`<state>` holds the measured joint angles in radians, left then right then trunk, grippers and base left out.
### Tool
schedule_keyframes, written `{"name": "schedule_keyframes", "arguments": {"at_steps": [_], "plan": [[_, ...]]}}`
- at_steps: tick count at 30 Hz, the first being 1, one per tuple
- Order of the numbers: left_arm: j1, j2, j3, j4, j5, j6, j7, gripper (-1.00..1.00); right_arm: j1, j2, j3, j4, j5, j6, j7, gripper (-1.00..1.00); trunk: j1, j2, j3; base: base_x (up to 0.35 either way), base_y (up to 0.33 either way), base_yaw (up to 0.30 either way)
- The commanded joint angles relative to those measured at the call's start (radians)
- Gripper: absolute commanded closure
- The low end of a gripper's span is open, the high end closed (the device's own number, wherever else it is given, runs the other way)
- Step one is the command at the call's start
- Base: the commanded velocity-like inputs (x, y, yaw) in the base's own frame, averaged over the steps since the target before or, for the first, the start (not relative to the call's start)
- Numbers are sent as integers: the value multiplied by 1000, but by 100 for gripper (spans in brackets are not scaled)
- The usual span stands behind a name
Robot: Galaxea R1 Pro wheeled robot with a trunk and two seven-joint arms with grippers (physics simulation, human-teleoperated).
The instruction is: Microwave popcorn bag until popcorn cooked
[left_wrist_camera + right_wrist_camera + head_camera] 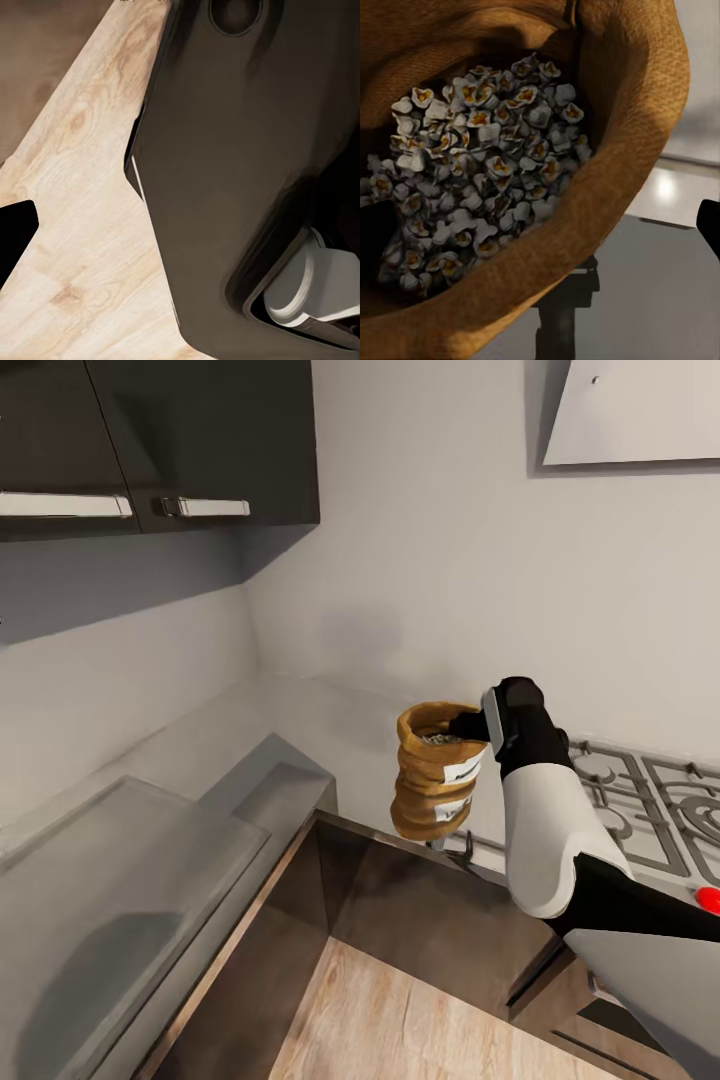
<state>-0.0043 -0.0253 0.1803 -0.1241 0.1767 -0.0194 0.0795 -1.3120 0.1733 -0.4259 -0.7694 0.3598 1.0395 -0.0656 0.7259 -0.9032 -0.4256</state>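
1. In the head view, a small mustard-tan cloth popcorn bag with a thick rolled rim and white labels hangs in the air, upright and slightly tilted, near the middle of the scene.
2. The bag is lifted clear of the long, reflective silver-grey countertop, which runs behind and to the left of it into the corner of the kitchen.
3. The robot's right gripper, black at the end of a white and black arm, meets the bag at the right side of its rim. One finger reaches inside the opening, so the gripper appears to pinch the rim, though the fingertips are partly hidden.
4. In the right wrist view, the bag's open mouth sits close up, holding a heap of tiny whitish-grey popcorn pieces with orange-brown centres.
5. A steel gas hob with grey grates lies to the right, behind the arm.
6. Dark brown wall cabinets with pale bar handles hang at the upper left.
7. Pale wood floor shows below, between dark cabinet fronts.
8. The left wrist view shows a dark, smooth robot body panel over the same pale wood floor; whether the left gripper's fingers are spread or pressed together cannot be told.
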Motion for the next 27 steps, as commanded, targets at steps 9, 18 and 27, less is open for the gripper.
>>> {"name": "schedule_keyframes", "arguments": {"at_steps": [9, 18, 27], "plan": [[0, 0, -1, 0, 10, -2, 2, -100, -1, 1, -5, 1, -7, 1, -8, -100, 0, -1, -1, 1, 66, 0], [0, 1, -2, 4, 10, -2, 2, -100, -1, 1, -5, 1, -8, -11, -9, -100, 0, -1, -1, 34, 5, 0], [0, 1, -2, 2, 10, -2, 2, -100, 5, 1, -14, 1, -6, -15, -21, -100, 0, -1, -1, 21, 0, 0]]}}
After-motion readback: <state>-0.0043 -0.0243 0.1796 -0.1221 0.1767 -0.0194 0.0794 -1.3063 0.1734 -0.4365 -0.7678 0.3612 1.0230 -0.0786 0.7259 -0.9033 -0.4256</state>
